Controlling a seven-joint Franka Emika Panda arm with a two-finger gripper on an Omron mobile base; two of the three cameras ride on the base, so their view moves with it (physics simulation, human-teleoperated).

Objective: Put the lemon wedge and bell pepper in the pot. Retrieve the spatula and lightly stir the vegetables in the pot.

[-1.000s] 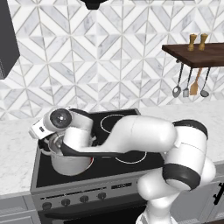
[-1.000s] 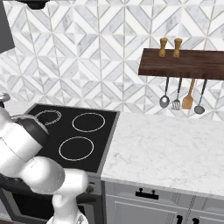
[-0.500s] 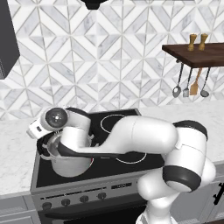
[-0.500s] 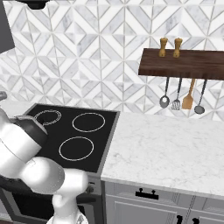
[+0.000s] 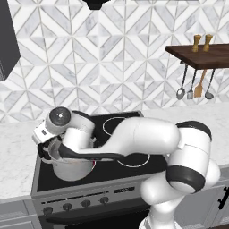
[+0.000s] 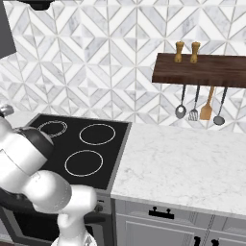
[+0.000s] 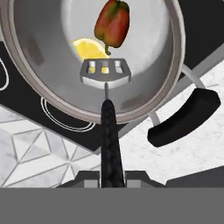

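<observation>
The steel pot (image 7: 26, 65) lies under the hand, seen from above, with a pale inside. A red-green bell pepper (image 7: 113, 22) rests on its floor at the far side. The yellow lemon wedge (image 7: 87, 49) lies right beside the pepper. The spatula's grey slotted head (image 7: 105, 72) is down in the pot, touching the lemon wedge. Its black handle (image 7: 109, 135) runs back into my gripper (image 7: 109, 174), which is shut on it. In the left base view the pot (image 5: 71, 169) stands on the stove's front left, with my hand directly above it.
The black cooktop (image 5: 125, 129) has free burners to the right of the pot. A marble counter (image 6: 182, 163) stretches right of the stove. On the wall, a wooden shelf (image 6: 202, 69) carries two shakers, with a ladle (image 6: 180, 110) and a wooden turner (image 6: 207, 110) on hooks below.
My hand has shifted slightly over the pot, still holding the spatula. The pot has shifted slightly on the stove; the rest of the kitchen has not moved.
</observation>
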